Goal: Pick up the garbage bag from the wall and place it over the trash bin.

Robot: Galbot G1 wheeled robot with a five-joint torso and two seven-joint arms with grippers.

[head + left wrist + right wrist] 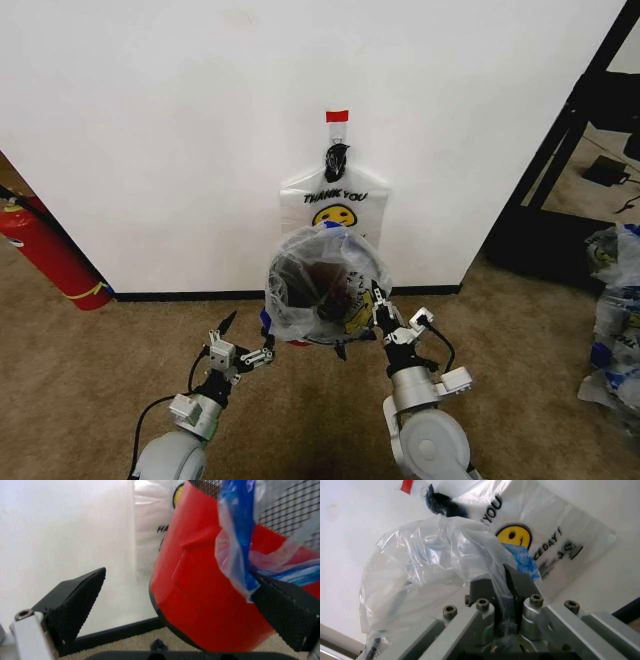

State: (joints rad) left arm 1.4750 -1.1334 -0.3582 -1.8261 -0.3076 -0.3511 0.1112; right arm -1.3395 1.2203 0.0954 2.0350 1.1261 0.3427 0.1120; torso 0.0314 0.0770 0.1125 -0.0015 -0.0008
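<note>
White wall [150, 130] fills the upper frame. At centre, a bag [325, 280] drapes the bin [200, 592]; the right gripper [380, 310], nearer, pinches its right rim, while the left gripper [245, 350] gapes empty at lower left.

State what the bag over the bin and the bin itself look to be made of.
The garbage bag looks like thin translucent plastic film: it crinkles, and the dark inside shows through. The trash bin has a smooth, glossy red lower wall, probably plastic or tape-wrapped, with black mesh, probably metal, above.
</note>
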